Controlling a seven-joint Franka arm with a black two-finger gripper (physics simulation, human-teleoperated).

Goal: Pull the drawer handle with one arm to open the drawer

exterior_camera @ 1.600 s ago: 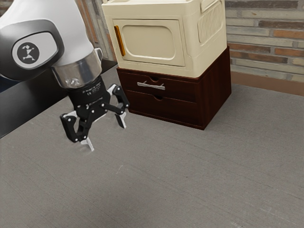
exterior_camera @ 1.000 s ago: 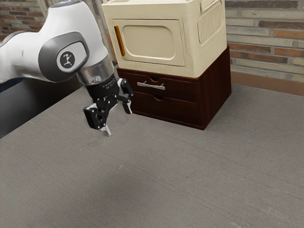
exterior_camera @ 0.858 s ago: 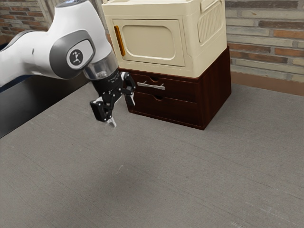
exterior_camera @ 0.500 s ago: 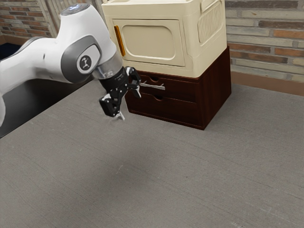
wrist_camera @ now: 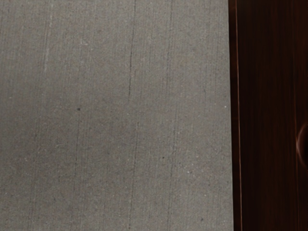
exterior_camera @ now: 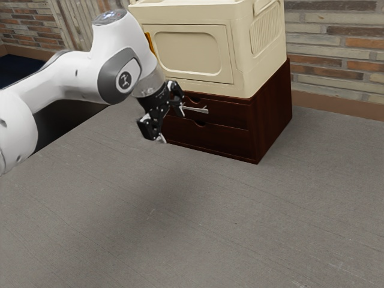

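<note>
- The gripper point(exterior_camera: 171, 125) is just in front of the cabinet point(exterior_camera: 273, 117), toward the exterior view's left end of its front, with its jaws apart and nothing clamped between them.
- The silver handle point(exterior_camera: 197, 110) is fixed across the front of the upper drawer point(exterior_camera: 231, 113), just beside the finger nearer the cabinet; from this angle I can't fairly say whether that finger touches it.
- The upper drawer is shut, its front in line with the cabinet's.
- Below it, the lower drawer point(exterior_camera: 219, 138) is shut too, with a rounded notch point(exterior_camera: 200, 123) in its top edge.
- The cabinet is dark reddish-brown wood and stands upright on the grey table point(exterior_camera: 240, 210).
- A cream plastic box point(exterior_camera: 259, 60) sits on top of the cabinet, with a framed door point(exterior_camera: 189, 51) in its front and an orange strip point(exterior_camera: 150, 43) along one side of that door, partly behind the arm point(exterior_camera: 66, 78).
- The white arm reaches in from the exterior view's left, above the table.
- A brick wall point(exterior_camera: 336, 60) stands behind the cabinet.
- In the wrist view, the grey tabletop lies beside the dark wood of the cabinet's front, where part of the rounded notch can be seen.
</note>
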